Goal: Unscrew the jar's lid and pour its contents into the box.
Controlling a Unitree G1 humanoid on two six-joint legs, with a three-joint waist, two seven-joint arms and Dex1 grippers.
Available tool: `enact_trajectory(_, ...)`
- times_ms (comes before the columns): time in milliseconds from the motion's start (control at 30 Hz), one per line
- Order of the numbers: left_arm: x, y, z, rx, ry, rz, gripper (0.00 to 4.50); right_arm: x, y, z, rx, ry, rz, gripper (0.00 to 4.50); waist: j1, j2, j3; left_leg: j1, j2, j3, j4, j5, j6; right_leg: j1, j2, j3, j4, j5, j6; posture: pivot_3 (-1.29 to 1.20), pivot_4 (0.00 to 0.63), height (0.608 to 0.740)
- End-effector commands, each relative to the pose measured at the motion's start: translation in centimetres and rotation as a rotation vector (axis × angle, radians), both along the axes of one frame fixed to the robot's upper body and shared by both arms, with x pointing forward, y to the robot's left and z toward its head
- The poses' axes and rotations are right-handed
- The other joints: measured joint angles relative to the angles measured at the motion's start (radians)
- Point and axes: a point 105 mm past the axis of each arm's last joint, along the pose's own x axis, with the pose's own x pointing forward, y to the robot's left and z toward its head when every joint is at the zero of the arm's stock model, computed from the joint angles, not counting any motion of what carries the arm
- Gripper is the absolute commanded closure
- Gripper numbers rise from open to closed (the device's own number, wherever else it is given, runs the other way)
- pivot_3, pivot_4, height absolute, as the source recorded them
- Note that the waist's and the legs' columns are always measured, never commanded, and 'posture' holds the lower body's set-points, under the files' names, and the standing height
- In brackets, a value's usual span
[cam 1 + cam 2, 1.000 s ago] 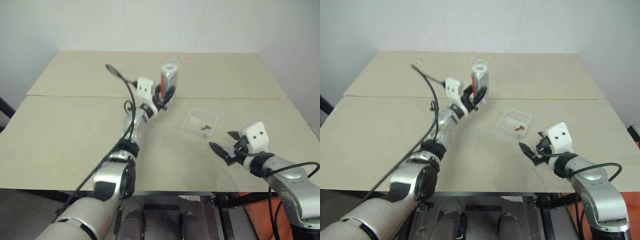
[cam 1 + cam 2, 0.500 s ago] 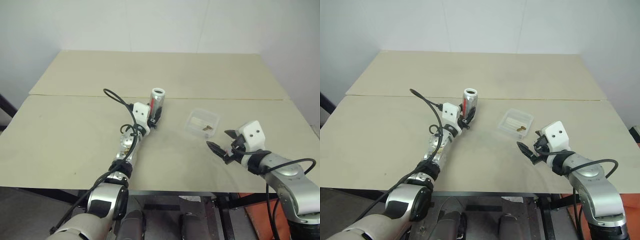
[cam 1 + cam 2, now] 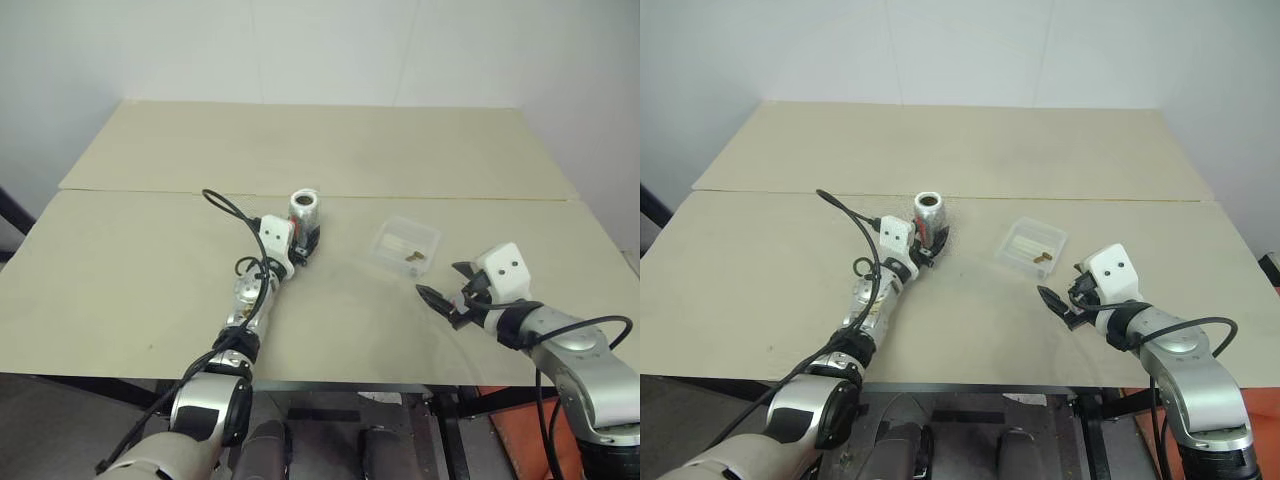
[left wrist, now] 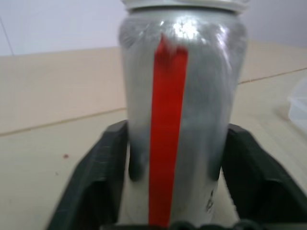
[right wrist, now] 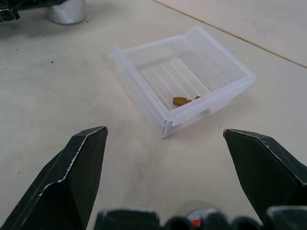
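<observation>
Jar on the table, bits in the box

The jar (image 3: pixel 304 214) stands upright mid-table between the left gripper's (image 3: pixel 305 238) loosened fingers. The wide-open right gripper (image 3: pixel 447 296) hovers near the box (image 3: pixel 405 246) holding brown bits (image 5: pixel 184 100). The tan table (image 3: pixel 120 270) has lots of bare room by white walls.

Jar (image 4: pixel 180 120) base behind left hand (image 4: pixel 175 191)

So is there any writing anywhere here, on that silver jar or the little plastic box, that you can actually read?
No text can be read here.
The jar: a plain red stripe down its side; a small dark mark low on it is too blurred to read.
The box: clear plastic, no label or print.
The table: bare, nothing written.
</observation>
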Motion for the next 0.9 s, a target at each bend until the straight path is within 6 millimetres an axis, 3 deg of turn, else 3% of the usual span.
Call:
enact_trajectory(33,0.0,0.1,1.1,-0.015,-0.042,0.000,0.26,0.2,0.4,1.2,-0.011,-0.060,0.018,0.00,0.000,0.000,0.000,0.000,0.000,0.000,0.000,0.000,0.000,0.000,0.000,0.000,0.000,0.000,0.000,0.00,0.150,0.740)
enact_trajectory(67,0.0,0.2,1.2,-0.017,-0.045,0.001,0.02,0.2,0.3,1.1,-0.011,-0.059,0.018,0.00,0.000,0.000,0.000,0.000,0.000,0.000,0.000,0.000,0.000,0.000,0.000,0.000,0.000,0.000,0.000,0.00,0.150,0.740)
enact_trajectory(233,-0.4,0.4,1.4,-0.014,-0.060,0.010,0.02,0.6,0.1,1.0,-0.015,-0.057,0.005,0.00,0.000,0.000,0.000,0.000,0.000,0.000,0.000,0.000,0.000,0.000,0.000,0.000,0.000,0.000,0.000,0.00,0.150,0.740)
enact_trajectory(500,-3.2,0.9,1.8,-0.022,-0.095,0.046,0.02,1.1,0.5,1.0,-0.016,-0.049,0.019,0.00,-0.004,0.000,0.000,0.000,0.000,-0.001,0.000,0.000,0.000,0.000,0.000,0.000,0.000,0.000,0.000,0.00,0.150,0.740)
enact_trajectory(633,-6.2,2.2,2.5,-0.001,-0.114,0.065,0.02,0.9,0.8,2.0,-0.042,-0.060,0.059,0.00,-0.006,0.001,0.000,0.001,0.001,-0.002,-0.001,0.000,0.000,0.000,0.000,0.001,0.000,0.000,0.000,0.00,0.150,0.740)
enact_trajectory(767,-9.6,3.7,4.5,0.007,-0.147,-0.002,0.02,-0.8,0.5,3.1,-0.096,-0.084,0.162,0.00,-0.005,0.001,0.000,0.002,0.002,-0.004,-0.001,0.000,0.000,0.000,0.000,0.002,0.000,0.000,0.000,0.00,0.150,0.740)
enact_trajectory(900,-14.7,5.9,6.6,0.090,-0.121,-0.285,0.02,-2.9,-1.7,4.8,-0.125,-0.118,0.278,0.00,-0.008,0.001,-0.001,0.006,0.002,-0.004,-0.002,0.000,0.000,0.006,0.001,0.001,-0.002,0.000,0.000,0.00,0.150,0.740)
